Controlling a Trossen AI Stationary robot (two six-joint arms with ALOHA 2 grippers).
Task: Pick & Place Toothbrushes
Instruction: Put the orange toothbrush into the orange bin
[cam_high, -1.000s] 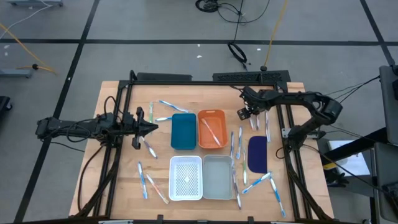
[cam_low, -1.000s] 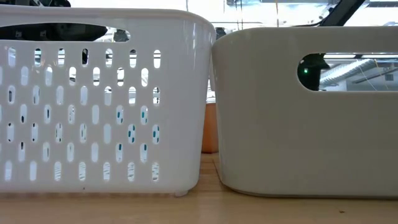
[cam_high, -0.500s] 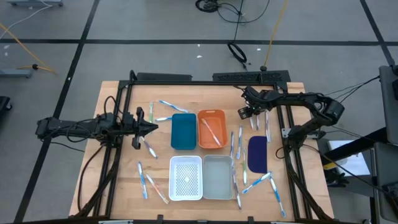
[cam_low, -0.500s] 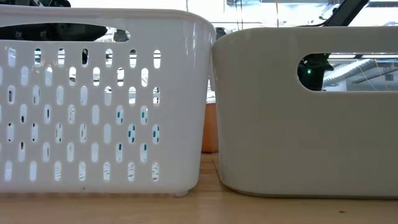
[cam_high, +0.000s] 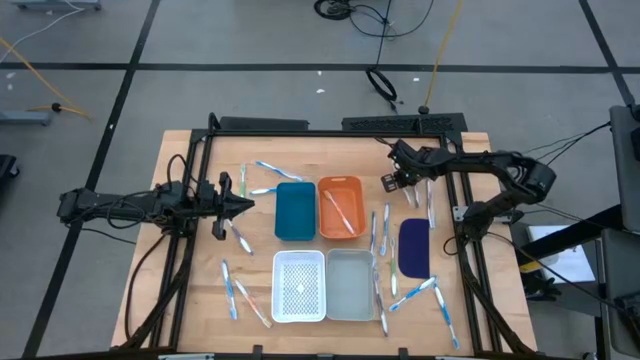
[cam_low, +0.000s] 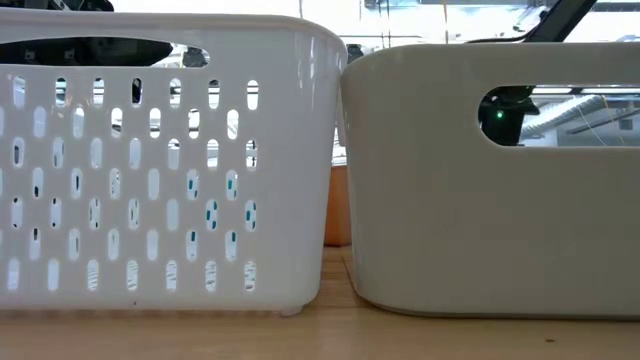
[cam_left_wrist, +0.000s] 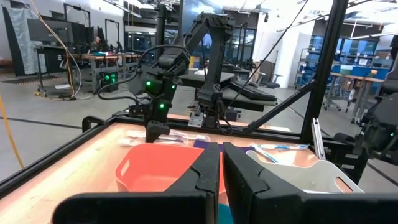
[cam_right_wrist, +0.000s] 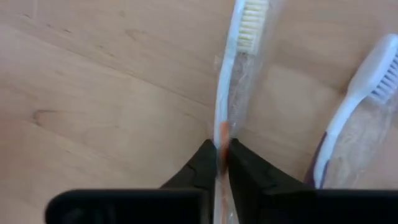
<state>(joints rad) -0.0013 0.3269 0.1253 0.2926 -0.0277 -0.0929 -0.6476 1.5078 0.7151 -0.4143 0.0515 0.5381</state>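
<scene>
Nothing much has shifted on the table (cam_high: 200, 300) this last second: four trays (cam_high: 320, 245) in the middle, toothbrushes (cam_high: 415, 292) scattered round them, my left gripper (cam_high: 245, 204) parked, fingers together and empty, beside the blue tray (cam_high: 294, 211). Only my right gripper (cam_right_wrist: 221, 155) has crept a touch, down at the far right, pinching the orange-handled brush (cam_right_wrist: 231, 81) lying flat on the wood, a purple one (cam_right_wrist: 348, 121) just beside. That pinch is thin and off-centre, I'd say, so lifting could let it swivel or slip out.
</scene>
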